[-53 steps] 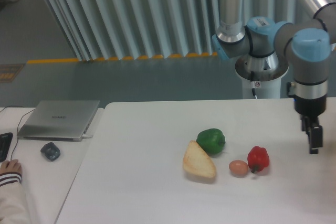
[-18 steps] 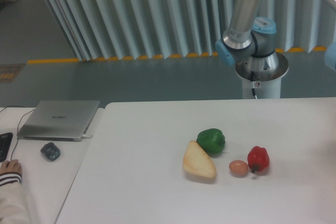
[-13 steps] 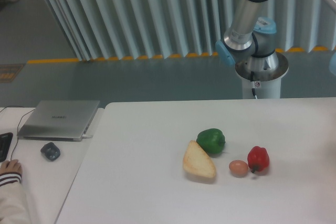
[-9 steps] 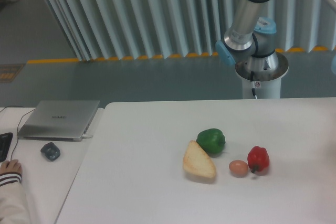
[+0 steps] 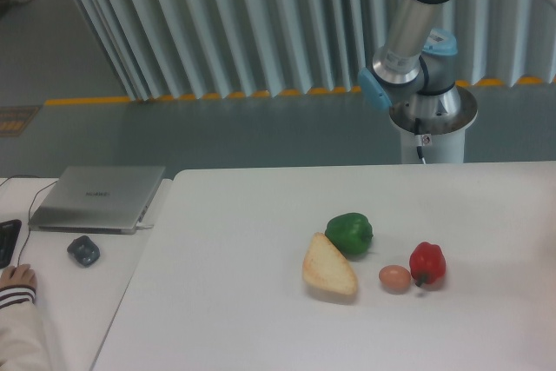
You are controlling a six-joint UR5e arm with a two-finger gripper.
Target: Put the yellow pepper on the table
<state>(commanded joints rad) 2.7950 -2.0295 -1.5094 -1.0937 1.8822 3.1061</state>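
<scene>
- Worktop (image 5: 243, 301): white, matt, rounded corner at the upper left; it carries four items grouped right of centre.
- Green pepper (image 5: 349, 233): sits at the rear of the group, touching or just beside the upper edge of the bread piece (image 5: 328, 267).
- Bread piece: pale, wedge-shaped, lying flat at the left of the group.
- Egg (image 5: 394, 278): brown, between the bread piece and the red pepper (image 5: 427, 263), just beside the latter.
- Robot arm (image 5: 415, 15): grey tube with blue joint caps, rising from its base (image 5: 432, 123) behind the far edge of the worktop and leaving the picture at the top right.
- Hand: out of the picture; its state cannot be told.
- Yellow pepper: does not appear anywhere in the camera view.
- Adjoining desk (image 5: 61, 293): carries a closed grey laptop (image 5: 97, 198) and a small dark object (image 5: 83, 250) in front of it.
- A person's fingers and striped sleeve (image 5: 17, 301) rest at the lower left edge.
</scene>
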